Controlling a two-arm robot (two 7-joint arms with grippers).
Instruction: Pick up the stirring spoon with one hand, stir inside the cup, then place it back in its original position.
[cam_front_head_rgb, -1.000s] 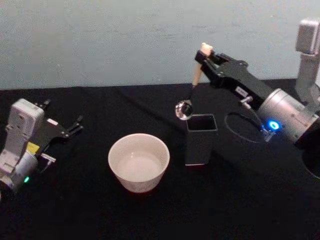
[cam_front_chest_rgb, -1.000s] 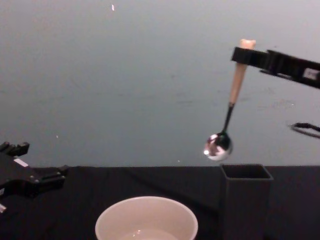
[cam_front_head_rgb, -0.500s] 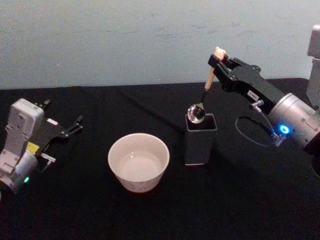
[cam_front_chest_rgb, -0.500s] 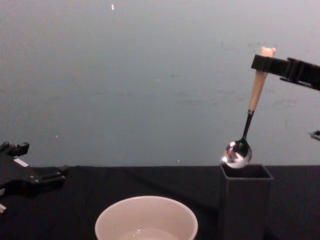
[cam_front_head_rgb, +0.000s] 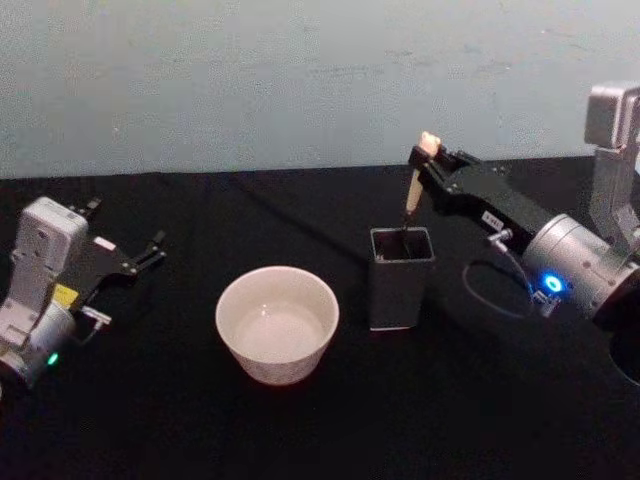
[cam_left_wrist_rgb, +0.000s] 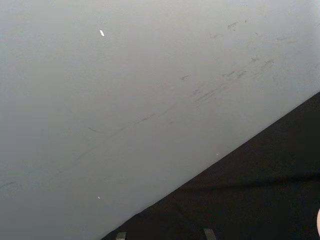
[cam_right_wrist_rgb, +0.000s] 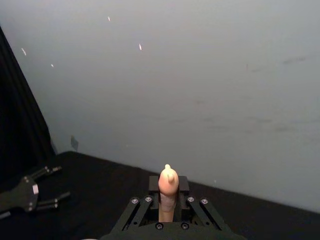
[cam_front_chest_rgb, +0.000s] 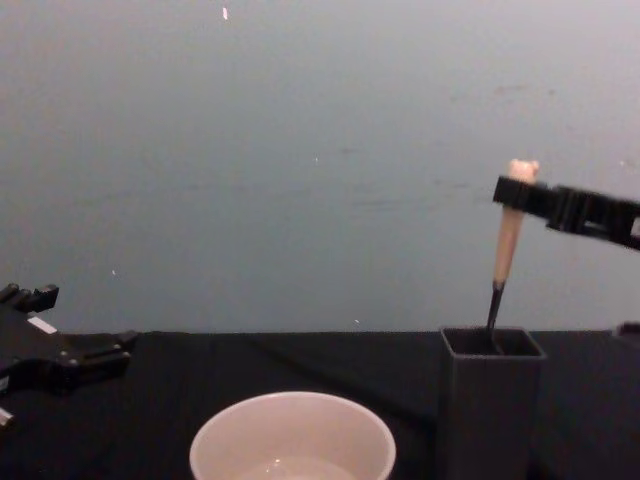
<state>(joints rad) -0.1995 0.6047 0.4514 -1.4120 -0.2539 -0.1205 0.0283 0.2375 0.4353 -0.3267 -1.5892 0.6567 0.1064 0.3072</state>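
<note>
The stirring spoon (cam_front_head_rgb: 414, 186) stands nearly upright with its bowl end down inside the dark grey square holder (cam_front_head_rgb: 400, 278); its beige handle (cam_front_chest_rgb: 508, 235) and bear head rise above the rim. My right gripper (cam_front_head_rgb: 425, 163) is shut on the top of the handle, also seen as the beige tip (cam_right_wrist_rgb: 167, 192) between the fingers. The cream cup (cam_front_head_rgb: 278, 322) sits left of the holder, its rim (cam_front_chest_rgb: 292, 432) low in the chest view. My left gripper (cam_front_head_rgb: 150, 250) rests at the table's left, fingers apart, holding nothing.
The table (cam_front_head_rgb: 330, 420) is covered in black cloth, with a pale wall behind. A black cable loop (cam_front_head_rgb: 490, 285) hangs under the right arm near the holder. Open cloth lies in front of the cup and holder.
My right gripper has moved the spoon to the right and lowered it. Its bowl went from hanging above the holder to sunk inside it. The left arm has stayed still.
</note>
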